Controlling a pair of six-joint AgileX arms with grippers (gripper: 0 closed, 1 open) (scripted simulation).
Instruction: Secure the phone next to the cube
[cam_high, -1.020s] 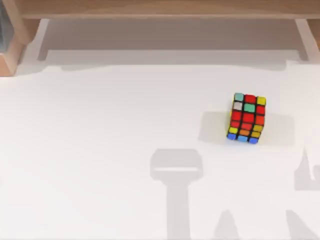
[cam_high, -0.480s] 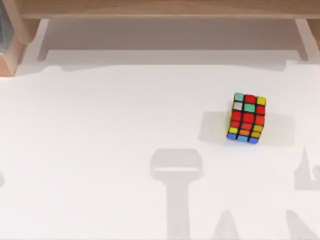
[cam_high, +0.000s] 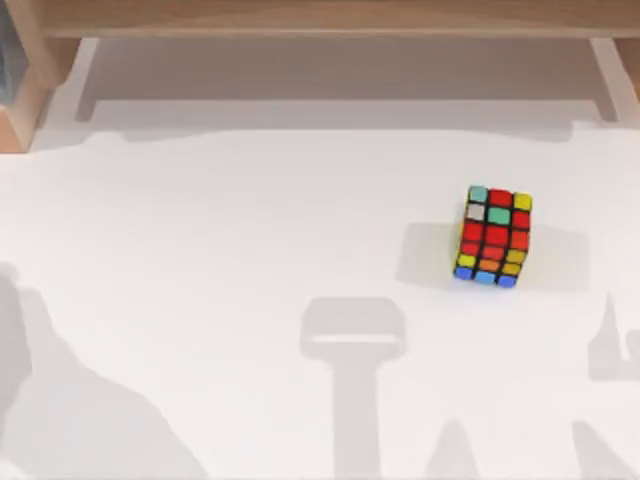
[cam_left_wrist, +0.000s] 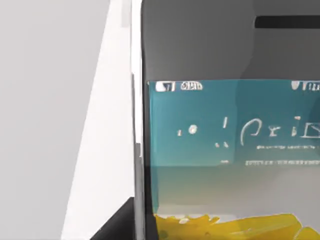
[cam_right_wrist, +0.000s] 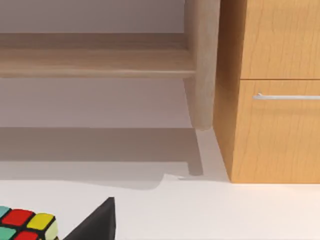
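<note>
From above, the cube (cam_high: 493, 237) stood on the right part of the white table (cam_high: 250, 230), mostly red on top with teal, yellow and a pale sticker along its far row, exactly where it had stood in both earlier pictures. What differed was at the table's lower left: a broad grey shadow (cam_high: 70, 400) had spread up from that corner, where half a second before only a faint sliver showed at the left edge.

In the left wrist view, the phone (cam_left_wrist: 225, 130) sat very close to the camera, its white frame running up beside a lit teal screen with a status bar and pale writing, a yellow patch below. Whether the left gripper's fingers were apart or closed could not be told.

In the right wrist view, a corner of the cube lay near a dark finger (cam_right_wrist: 97, 222) of the right gripper, with a wooden drawer cabinet (cam_right_wrist: 275, 100) and a shelf (cam_right_wrist: 95, 60) beyond. That gripper's spread could not be told either.
</note>
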